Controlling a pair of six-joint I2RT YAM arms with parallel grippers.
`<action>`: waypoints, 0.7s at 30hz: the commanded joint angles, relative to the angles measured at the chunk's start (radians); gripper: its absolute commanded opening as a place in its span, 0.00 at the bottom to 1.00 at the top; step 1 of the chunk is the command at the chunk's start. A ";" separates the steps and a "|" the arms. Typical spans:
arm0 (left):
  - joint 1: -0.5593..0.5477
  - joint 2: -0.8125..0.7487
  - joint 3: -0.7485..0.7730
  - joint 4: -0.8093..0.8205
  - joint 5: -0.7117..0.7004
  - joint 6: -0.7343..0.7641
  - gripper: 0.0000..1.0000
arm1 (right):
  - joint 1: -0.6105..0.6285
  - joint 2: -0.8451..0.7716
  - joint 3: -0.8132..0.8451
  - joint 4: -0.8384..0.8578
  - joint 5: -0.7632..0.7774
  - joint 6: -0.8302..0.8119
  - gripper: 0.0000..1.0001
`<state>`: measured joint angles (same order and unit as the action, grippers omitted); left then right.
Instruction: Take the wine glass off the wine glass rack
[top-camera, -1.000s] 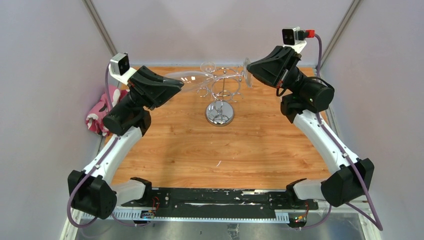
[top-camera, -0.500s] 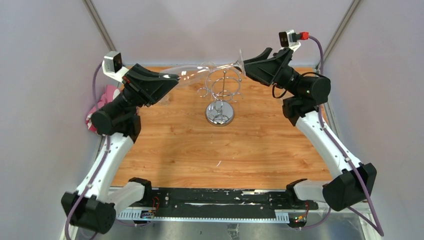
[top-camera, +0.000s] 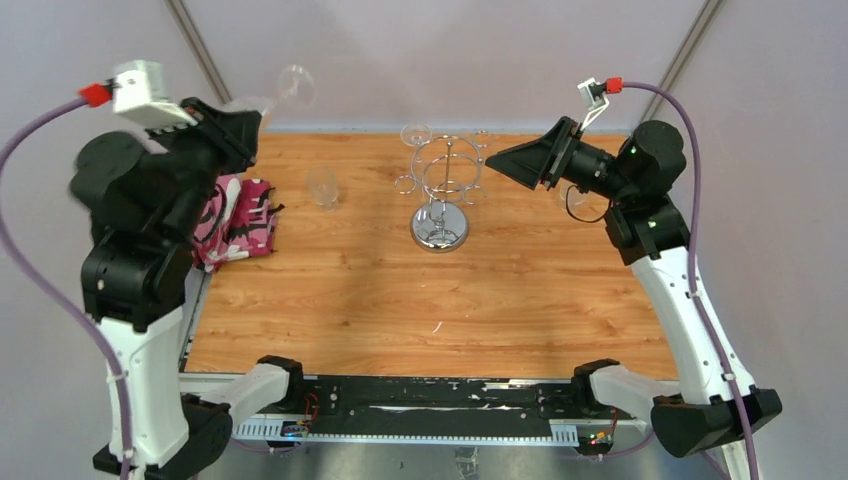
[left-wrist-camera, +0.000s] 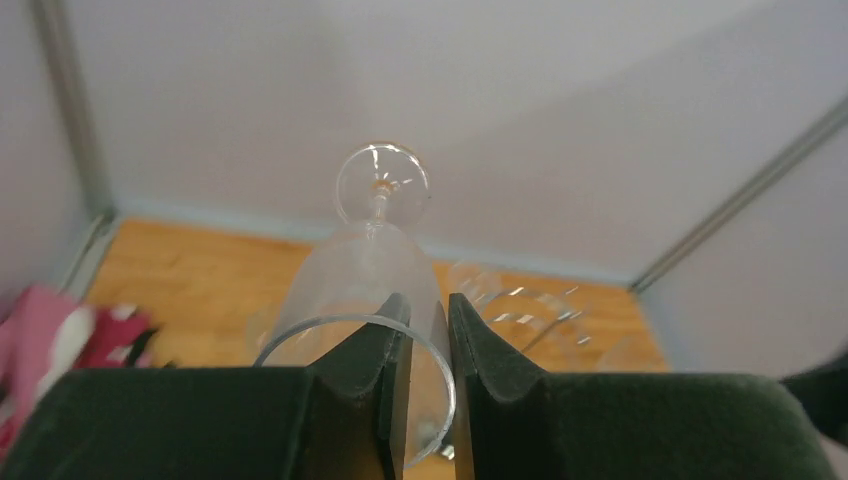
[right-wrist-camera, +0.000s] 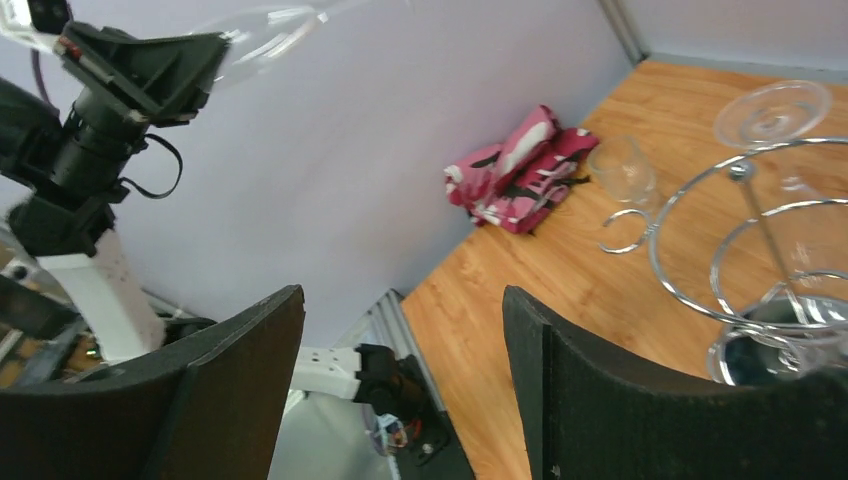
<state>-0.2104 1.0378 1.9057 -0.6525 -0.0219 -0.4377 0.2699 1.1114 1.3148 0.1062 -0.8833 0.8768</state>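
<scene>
The clear wine glass (top-camera: 290, 88) is in the air at the far left, away from the wine glass rack (top-camera: 446, 172), foot pointing up and away. My left gripper (top-camera: 243, 122) is shut on the glass: in the left wrist view one finger is inside the bowl (left-wrist-camera: 362, 268) and one outside, pinching its wall at the rim, left gripper (left-wrist-camera: 428, 335). The chrome rack stands on its round base (top-camera: 439, 227) at mid-table. My right gripper (top-camera: 494, 160) hangs open just right of the rack's ring, nothing between its fingers (right-wrist-camera: 250, 340); rack (right-wrist-camera: 735, 235).
A second glass (top-camera: 322, 187) stands on the wood left of the rack. Another glass (top-camera: 416, 133) hangs at the rack's back left. A pink patterned cloth (top-camera: 238, 220) lies at the table's left edge. Grey walls close in on three sides.
My left arm has swung left, carrying the wine glass clear of the rack. My right gripper has opened, let go of the glass's foot and moved down.
</scene>
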 joint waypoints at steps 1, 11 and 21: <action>0.003 0.138 -0.024 -0.497 -0.256 0.204 0.00 | -0.030 -0.041 0.096 -0.384 0.094 -0.317 0.77; 0.007 0.203 -0.427 -0.447 -0.182 0.166 0.00 | -0.080 0.005 0.081 -0.451 0.115 -0.347 0.76; 0.040 0.382 -0.479 -0.300 -0.080 0.183 0.00 | -0.081 0.030 0.072 -0.451 0.110 -0.355 0.76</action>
<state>-0.1883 1.3731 1.4227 -1.0367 -0.1322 -0.2787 0.2016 1.1473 1.3937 -0.3328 -0.7738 0.5461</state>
